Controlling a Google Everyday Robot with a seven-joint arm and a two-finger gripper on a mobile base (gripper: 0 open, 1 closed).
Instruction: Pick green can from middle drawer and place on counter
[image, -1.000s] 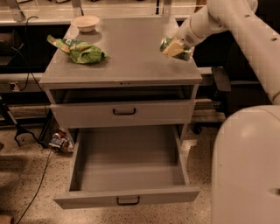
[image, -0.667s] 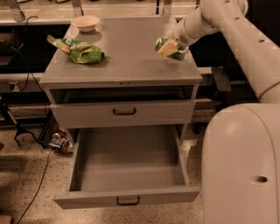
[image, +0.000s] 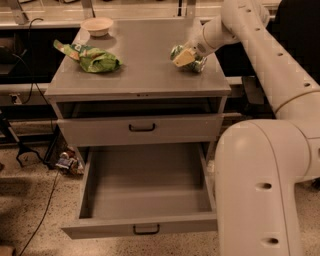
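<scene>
- Camera view: my gripper sits low over the right-hand part of the counter. Its fingers are opening round the green can. The can lies tilted between them, at or just above the surface; I cannot tell whether it touches.
- Over the last second I have carried the can a short way inward, from near the right edge toward the middle of the top.
- I judge the fetching done and the placing in hand: what remains is to finish setting the can down and letting go.
- The middle drawer stands pulled out and bare inside; the drawer above it is shut.
- The counter is flat, matte grey. A green snack bag and a pale bowl lie toward its left and back, well apart from my can.
- Below is a speckled floor, with cables trailing at the left.
</scene>
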